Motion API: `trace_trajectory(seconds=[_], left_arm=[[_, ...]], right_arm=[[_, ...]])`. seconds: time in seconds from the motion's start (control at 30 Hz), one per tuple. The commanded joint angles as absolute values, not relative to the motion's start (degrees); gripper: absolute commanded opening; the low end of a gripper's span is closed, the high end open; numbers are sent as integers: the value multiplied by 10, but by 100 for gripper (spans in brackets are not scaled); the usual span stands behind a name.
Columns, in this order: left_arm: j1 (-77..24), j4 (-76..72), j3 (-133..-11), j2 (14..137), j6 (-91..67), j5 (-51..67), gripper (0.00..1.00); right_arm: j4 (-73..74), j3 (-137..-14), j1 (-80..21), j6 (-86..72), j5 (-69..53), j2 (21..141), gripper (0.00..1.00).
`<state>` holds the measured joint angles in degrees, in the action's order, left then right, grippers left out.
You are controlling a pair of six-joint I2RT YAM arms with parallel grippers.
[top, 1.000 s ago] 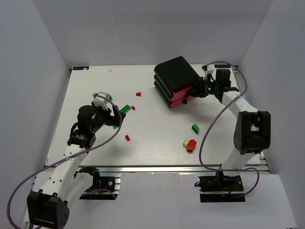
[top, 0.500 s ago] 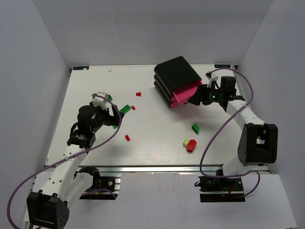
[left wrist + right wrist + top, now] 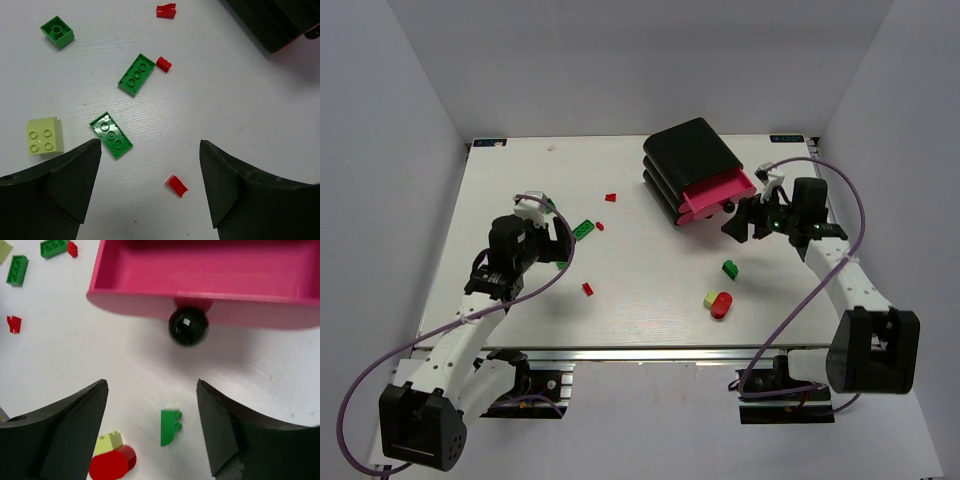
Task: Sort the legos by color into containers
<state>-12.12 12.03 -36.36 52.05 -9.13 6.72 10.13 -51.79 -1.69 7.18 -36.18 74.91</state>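
On the white table (image 3: pixel 640 300) we see the black cabinet (image 3: pixel 688 150) at the far right with one pink drawer (image 3: pixel 200 270) drawn out and showing nothing inside. Our right gripper (image 3: pixel 151 390) hangs with jaws apart just short of the drawer's knob (image 3: pixel 188 326), holding nothing, and our left gripper (image 3: pixel 150 150), jaws also wide, hovers empty over green pieces (image 3: pixel 111 135). Every one of the legos (image 3: pixel 583 229) in view lies loose on the table, so we judge the sorting barely begun.

**Open drawer and scattered bricks**

One pink drawer (image 3: pixel 718 190) with a dark round knob (image 3: pixel 188 326) stands pulled out of the black cabinet (image 3: pixel 688 150). In front of it lie a green brick (image 3: pixel 729 268) and a yellow-green brick (image 3: pixel 710 299) touching a red rounded piece (image 3: pixel 722 304). Green plates (image 3: pixel 136 75) and red bits (image 3: pixel 163 64) lie well apart, leftward.
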Motion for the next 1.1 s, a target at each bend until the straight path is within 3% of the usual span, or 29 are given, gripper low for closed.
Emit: trace_trajectory(seconds=[0.0, 0.1, 0.2, 0.27, 0.33, 0.37, 0.47, 0.73, 0.83, 1.07], left_arm=[[-120, 133, -389, 528, -98, 49, 87], [-120, 140, -395, 540, -98, 54, 74], [-120, 143, -399, 546, -98, 60, 63], [-120, 143, -399, 548, -98, 63, 54], [-120, 144, -400, 553, -98, 69, 57], [-120, 144, -400, 553, -98, 70, 62], [-120, 146, -402, 556, -98, 71, 80], [-120, 145, -401, 555, -98, 75, 85], [-120, 144, -402, 555, -98, 76, 85], [-120, 145, -401, 553, -98, 78, 85]], right_arm=[[111, -477, -17, 129, -331, 704, 75], [125, -442, -21, 182, -309, 679, 61], [155, -427, -29, 236, -283, 684, 55], [169, -421, -37, 264, -264, 695, 62], [168, -412, -45, 273, -249, 710, 70], [164, -410, -50, 279, -237, 715, 76], [152, -410, -66, 280, -221, 743, 81], [91, -401, -106, 266, -159, 814, 78], [75, -396, -119, 265, -142, 826, 70], [88, -386, -123, 284, -143, 818, 27]])
